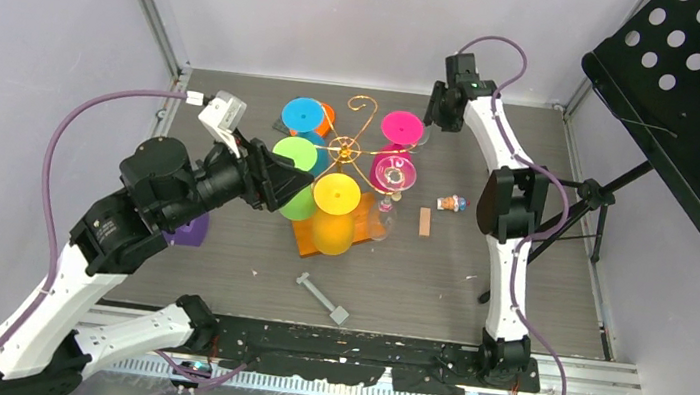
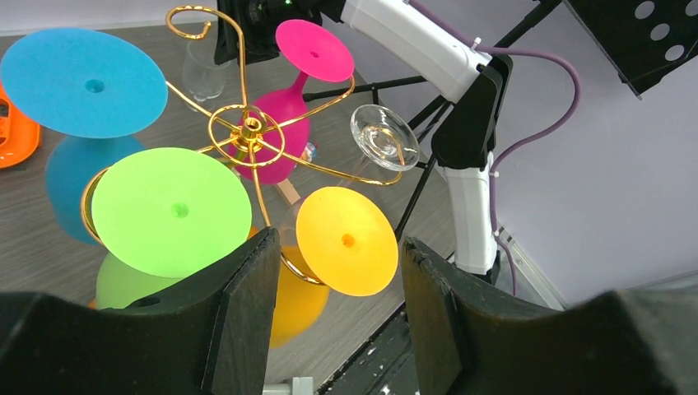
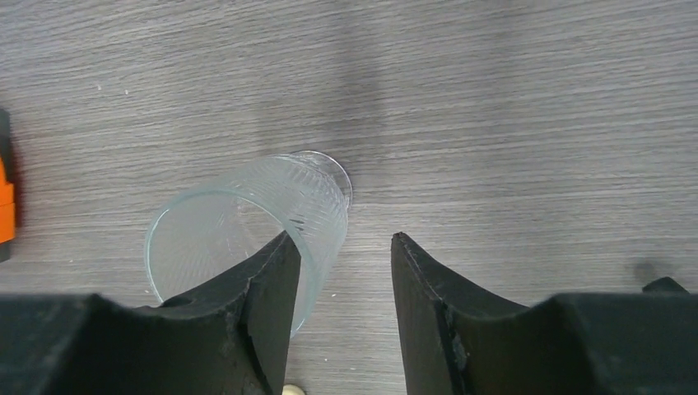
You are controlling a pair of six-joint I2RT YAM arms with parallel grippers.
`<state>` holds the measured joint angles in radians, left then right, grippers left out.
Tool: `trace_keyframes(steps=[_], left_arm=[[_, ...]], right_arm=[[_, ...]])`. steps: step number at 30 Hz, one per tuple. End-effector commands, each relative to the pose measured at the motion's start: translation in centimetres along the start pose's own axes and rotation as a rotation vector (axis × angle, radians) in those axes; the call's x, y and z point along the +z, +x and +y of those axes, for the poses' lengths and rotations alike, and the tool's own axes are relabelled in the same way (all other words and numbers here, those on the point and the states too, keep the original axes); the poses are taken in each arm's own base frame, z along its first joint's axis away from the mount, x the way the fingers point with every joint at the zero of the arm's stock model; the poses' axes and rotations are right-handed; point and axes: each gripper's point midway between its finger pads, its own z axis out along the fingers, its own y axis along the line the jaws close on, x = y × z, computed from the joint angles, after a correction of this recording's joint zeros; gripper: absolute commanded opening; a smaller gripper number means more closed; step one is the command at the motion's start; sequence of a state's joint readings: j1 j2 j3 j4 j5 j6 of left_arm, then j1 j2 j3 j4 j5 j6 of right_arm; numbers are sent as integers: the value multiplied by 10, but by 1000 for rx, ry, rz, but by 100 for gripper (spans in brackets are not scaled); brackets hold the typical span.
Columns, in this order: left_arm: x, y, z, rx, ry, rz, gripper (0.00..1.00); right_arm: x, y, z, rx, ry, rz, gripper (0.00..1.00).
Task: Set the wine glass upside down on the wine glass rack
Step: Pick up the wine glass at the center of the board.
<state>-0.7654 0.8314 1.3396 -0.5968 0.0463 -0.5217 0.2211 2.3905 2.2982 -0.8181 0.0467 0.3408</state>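
Approach step, likely: right pincer (image 3: 342,240) half open, empty, clear glass (image 3: 239,218) at lower left on tabletop (image 3: 510,99). Left pincer (image 2: 337,240) open, empty, facing wine glass rack (image 1: 344,146), top-view centre. Next: centre over rim, close, invert.

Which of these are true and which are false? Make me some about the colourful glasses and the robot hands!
1. A yellow glass hangs upside down on the gold wine glass rack. True.
2. The left gripper is holding the green glass. False: its fingers are open and empty, and the green glass hangs on the rack beyond them.
3. The cup by the right gripper is see-through. True.
4. The rack stands on a blue base. False: the base is orange.
5. All the glasses on the rack are coloured. False: a clear glass hangs there too.
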Motion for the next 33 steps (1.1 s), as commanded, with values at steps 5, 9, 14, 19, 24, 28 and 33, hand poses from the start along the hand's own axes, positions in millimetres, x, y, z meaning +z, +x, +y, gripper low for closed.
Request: trace_keyframes(steps=[5,9,14,19,24,28,33], left_arm=[[-5,-6,-3,-8,15,-38,55],[-6,-7,-3,-11,16,-41,55],[-6,-7,-4,-20,20,-40,55],[-8,-7,-4,-21,21,-43,55],[-10,-8,-3,-24,15,-52,55],[-15,-12,-5,-25,18,-69,55],[-24,-20,-9,-20,29,-91,55]], right_arm=[[-16,-16,-11,-123,154,-69,37],[-18,-11,-13,-130,158,-51,27],[-18,-2,-12,-155,158,-21,17],[-35,-4,-16,-125,184,-32,6],[-74,-22,-15,-71,172,-140,6],[-125,-43,-17,-40,170,-238,6],[-191,-57,-21,-11,149,-350,5]])
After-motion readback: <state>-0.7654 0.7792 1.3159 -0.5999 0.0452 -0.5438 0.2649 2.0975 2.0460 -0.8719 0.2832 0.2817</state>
